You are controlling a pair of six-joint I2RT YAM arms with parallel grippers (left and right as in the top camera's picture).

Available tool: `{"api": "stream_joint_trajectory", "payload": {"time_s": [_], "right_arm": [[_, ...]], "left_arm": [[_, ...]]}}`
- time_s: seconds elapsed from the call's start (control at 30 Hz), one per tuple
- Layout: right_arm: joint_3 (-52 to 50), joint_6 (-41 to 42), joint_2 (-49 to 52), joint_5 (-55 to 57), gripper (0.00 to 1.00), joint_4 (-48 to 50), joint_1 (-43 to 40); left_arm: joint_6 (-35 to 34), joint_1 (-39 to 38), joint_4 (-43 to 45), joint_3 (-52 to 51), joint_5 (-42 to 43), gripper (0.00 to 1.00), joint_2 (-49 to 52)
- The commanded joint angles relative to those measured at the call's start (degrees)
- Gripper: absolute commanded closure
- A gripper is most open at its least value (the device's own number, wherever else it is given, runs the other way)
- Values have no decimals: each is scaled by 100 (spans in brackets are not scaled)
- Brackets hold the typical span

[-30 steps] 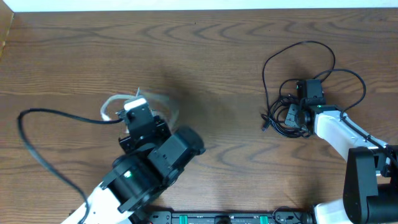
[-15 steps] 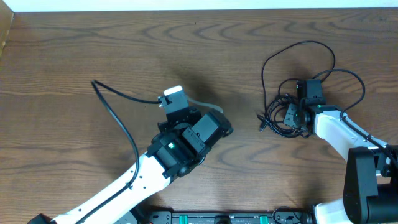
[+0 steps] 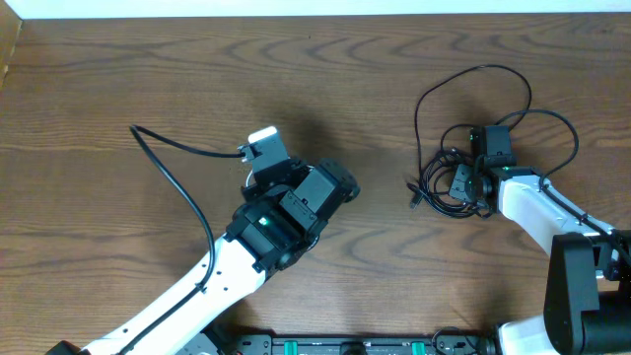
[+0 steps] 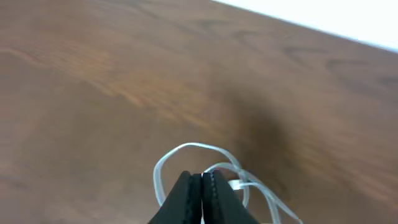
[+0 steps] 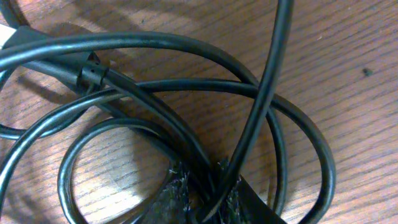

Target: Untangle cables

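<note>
My left gripper (image 4: 202,177) is shut, with a thin white cable (image 4: 193,145) coming out of its tips and looping on the table behind them. In the overhead view this gripper (image 3: 286,176) sits mid-table under its own arm, which hides the white cable. On the right lies a tangle of black cables (image 3: 444,187), one wide loop reaching toward the far edge. My right gripper (image 3: 463,183) is down in that tangle. In the right wrist view its fingers (image 5: 183,185) pinch a black cable strand (image 5: 249,124), while other strands (image 5: 155,43) cross above.
The brown wooden table (image 3: 394,59) ends at a pale strip along the far edge. The left arm's own thick black cord (image 3: 182,182) arcs over the table to its left. A black rail (image 3: 355,345) runs along the near edge.
My left arm swung right from the table's left part, carrying the white cable, then eased back a little left. The right arm and the black tangle stayed in place.
</note>
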Motion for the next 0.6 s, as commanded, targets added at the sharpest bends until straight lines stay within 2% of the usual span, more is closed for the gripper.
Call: {"api": "stream_joint_trajectory", "payload": {"time_s": [0.0,0.13,0.27,0.3,0.33,0.37,0.4,0.47,0.57], "right_arm": [[-31,48,42,-205,83,-22,22],[-31,48,42,-208,83,-13,22],[-31,50,42,-210,83,22,26],[-31,50,42,-208,83,20,26],[-31,50,42,-208,83,20,26],[-31,50,42,-208,82,20,26],[-31,48,42,-208,81,20,26],[-31,48,42,-208,79,20,26],[-31,48,42,-208,78,20,26]], "left_arm": [[55,282,-455,13,-479,92,55],[52,820,-745,13,-496,92,55],[52,1244,-503,13,925,91,57],[55,1303,-420,13,1285,86,61],[55,1351,-317,13,1652,68,68],[55,1375,-201,13,1952,56,76],[55,1375,-109,13,2140,38,90],[87,1368,42,13,2446,15,127],[393,1368,92,13,2557,9,229]]}}
